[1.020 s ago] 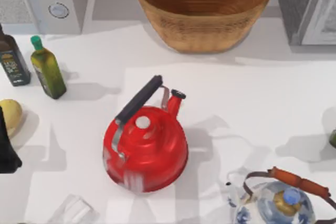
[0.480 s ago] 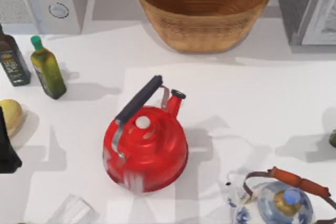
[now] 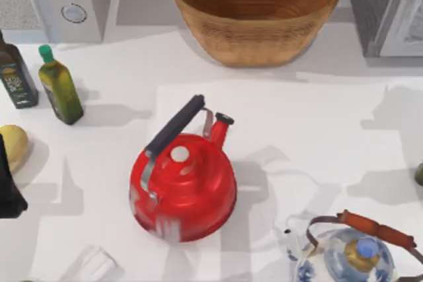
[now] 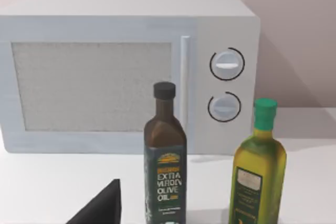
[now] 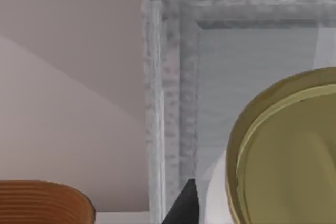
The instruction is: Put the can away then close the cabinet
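The can (image 5: 283, 156) was seen close up in the right wrist view, its pale-gold top tilted toward the camera, in front of the grey cabinet (image 5: 173, 77) frame beside the wicker basket (image 3: 256, 11). Whether the right gripper's fingers were pinched on it could not be told. The left arm (image 3: 8, 189) was parked at the table's left edge, near the oil bottles.

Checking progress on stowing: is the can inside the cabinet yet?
Not yet, as far as shows. In the right wrist view the can sits close to the camera, with the cabinet frame beyond it. Whether the jaws grip it cannot be told.
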Robot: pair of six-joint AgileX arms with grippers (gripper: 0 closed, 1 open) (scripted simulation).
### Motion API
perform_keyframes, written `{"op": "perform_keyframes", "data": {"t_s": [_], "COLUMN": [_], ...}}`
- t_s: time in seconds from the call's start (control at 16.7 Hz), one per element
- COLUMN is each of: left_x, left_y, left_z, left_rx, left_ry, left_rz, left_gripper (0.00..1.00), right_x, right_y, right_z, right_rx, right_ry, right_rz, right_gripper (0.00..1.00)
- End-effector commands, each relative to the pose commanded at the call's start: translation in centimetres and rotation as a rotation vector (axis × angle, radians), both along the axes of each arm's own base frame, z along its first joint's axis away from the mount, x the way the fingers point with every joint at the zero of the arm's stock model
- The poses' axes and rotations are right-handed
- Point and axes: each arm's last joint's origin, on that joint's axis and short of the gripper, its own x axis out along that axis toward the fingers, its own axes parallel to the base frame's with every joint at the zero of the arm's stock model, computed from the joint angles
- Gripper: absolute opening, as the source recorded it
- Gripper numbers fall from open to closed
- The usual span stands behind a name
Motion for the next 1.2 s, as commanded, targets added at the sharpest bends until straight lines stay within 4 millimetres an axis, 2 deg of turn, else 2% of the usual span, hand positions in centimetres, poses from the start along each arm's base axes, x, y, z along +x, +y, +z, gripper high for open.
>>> {"op": "perform_keyframes", "data": {"t_s": [0.12, 0.24, 0.42, 0.6, 0.72, 1.08, 1.2], "left_x": [0.0, 0.0, 0.0, 0.0, 0.0, 0.0, 0.0], "left_y": [0.0, 0.0, 0.0, 0.0, 0.0, 0.0, 0.0], "left_z": [0.0, 0.0, 0.0, 0.0, 0.0, 0.0, 0.0], "left_rx": [0.000, 0.000, 0.000, 0.000, 0.000, 0.000, 0.000], "left_ry": [0.000, 0.000, 0.000, 0.000, 0.000, 0.000, 0.000], "left_rz": [0.000, 0.000, 0.000, 0.000, 0.000, 0.000, 0.000], "left_gripper": [1.00, 1.00, 1.00, 1.00, 1.00, 1.00, 1.00], "right_x": [1.8, 3.8, 7.0, 9.6, 10.5, 10.8, 11.6], "right_y": [0.5, 1.2, 2.2, 3.1, 3.5, 3.5, 3.5], "right_z": [4.7, 8.4, 11.9, 13.3, 13.5, 13.5, 13.5], "right_rx": [-0.001, -0.002, -0.004, -0.007, -0.007, -0.005, -0.004], "right_ry": [-0.031, -0.054, -0.058, -0.039, -0.026, -0.021, -0.003], "right_rz": [0.003, 0.007, 0.012, 0.016, 0.016, 0.013, 0.009], "right_gripper": [0.00, 0.00, 0.00, 0.00, 0.00, 0.00, 0.00]}}
